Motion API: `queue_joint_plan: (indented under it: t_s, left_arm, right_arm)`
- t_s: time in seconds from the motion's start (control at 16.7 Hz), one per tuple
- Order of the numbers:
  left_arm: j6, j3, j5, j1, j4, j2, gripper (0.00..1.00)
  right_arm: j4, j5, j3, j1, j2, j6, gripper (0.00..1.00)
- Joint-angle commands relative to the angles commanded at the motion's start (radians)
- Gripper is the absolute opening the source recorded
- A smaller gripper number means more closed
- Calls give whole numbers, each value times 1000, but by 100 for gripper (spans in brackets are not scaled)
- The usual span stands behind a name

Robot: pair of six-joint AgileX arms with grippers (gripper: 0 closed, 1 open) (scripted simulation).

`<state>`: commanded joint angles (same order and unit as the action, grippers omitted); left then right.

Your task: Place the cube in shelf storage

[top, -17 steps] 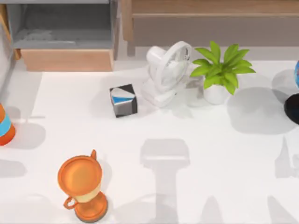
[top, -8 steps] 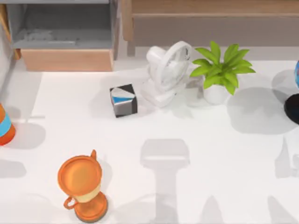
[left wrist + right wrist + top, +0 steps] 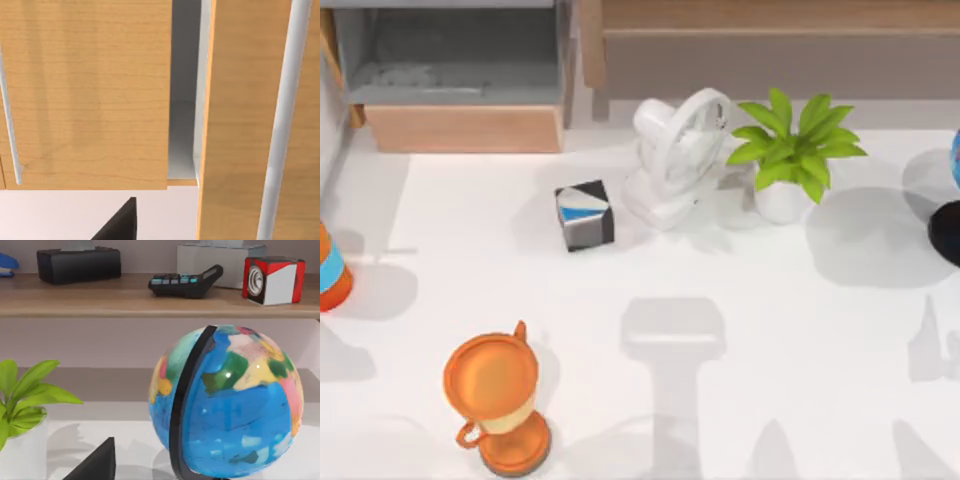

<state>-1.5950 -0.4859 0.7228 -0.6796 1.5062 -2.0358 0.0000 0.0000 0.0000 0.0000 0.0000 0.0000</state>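
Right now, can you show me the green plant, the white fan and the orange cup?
Green leafy plant in white pot (image 3: pixel 798 140), top view, on its leaves.
White desk fan (image 3: pixel 682 140), top view, on its round grille.
Orange trophy cup (image 3: pixel 491 375), top view, on its bowl.

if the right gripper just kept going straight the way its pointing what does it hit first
Most likely the globe, which stands close in front in the right wrist view, slightly off centre. Depth is hard to judge; if the right gripper slips past it, the wooden shelf behind comes next.
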Motion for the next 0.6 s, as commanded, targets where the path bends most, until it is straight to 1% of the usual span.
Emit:
queue_joint_plan:
  t_s: [0.36, 0.6]
  left_arm:
    - [0, -1, 0, 2, 0, 0, 100]
    - [-2, 36, 30, -29, 22, 13, 100]
  right_arm:
    - [0, 0, 0, 0, 0, 0, 100]
    - [0, 0, 0, 0, 0, 0, 100]
